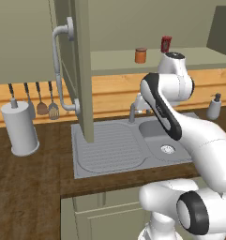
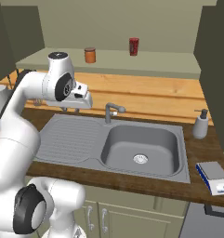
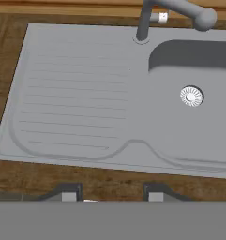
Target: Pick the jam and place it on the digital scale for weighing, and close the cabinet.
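arm bent fwd, gripper open, empty

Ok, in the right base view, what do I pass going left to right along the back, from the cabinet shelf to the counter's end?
jam → red can → soap dispenser → digital scale, nearest the right edge and closer to the camera.

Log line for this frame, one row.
gripper: open, empty, over sink | jam: on cabinet shelf | scale: bare | cabinet: open

Two base views behind the arm, left and right, sharing the sink, hand view close above, faucet at 12 o'clock
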You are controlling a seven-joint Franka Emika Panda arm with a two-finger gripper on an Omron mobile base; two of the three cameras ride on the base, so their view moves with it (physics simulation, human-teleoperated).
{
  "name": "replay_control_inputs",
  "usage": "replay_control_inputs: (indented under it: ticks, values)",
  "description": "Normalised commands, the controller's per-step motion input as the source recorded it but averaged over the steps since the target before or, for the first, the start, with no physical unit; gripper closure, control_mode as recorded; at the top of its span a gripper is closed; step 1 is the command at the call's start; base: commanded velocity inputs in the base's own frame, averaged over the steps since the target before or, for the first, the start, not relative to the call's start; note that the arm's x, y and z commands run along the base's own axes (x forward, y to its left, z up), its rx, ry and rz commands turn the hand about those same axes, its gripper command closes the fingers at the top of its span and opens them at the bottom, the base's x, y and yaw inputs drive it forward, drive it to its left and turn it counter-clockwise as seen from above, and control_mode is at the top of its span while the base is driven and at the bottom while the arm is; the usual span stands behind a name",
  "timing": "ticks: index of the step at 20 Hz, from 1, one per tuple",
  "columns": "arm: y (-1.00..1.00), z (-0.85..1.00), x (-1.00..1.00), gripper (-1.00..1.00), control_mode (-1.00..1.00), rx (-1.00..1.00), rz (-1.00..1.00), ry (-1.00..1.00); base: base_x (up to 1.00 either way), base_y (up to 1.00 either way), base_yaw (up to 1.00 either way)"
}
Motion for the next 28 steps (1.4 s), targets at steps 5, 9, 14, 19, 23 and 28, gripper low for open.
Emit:
replay_control_inputs:
  ticks: [5,9,14,19,23,28]
  values:
    - [0.0,0.05,-0.41,-1.0,-1.0,0.0,0.01,-0.18,0.0,0.0,0.0]
    - [0.0,0.57,-0.54,-1.0,-1.0,0.0,0.0,-0.42,0.0,0.0,0.0]
    - [0.0,0.89,-0.23,-1.0,-1.0,0.0,0.0,-0.29,0.0,0.0,0.0]
    - [0.0,0.54,-0.05,-1.0,-1.0,0.0,0.0,-0.18,0.0,0.0,0.0]
    - [-0.01,0.62,-0.04,-1.0,-1.0,0.0,0.0,-0.17,0.0,0.0,0.0]
    - [0.0,0.62,0.0,-1.0,-1.0,0.0,0.0,-0.08,0.0,0.0,0.0]
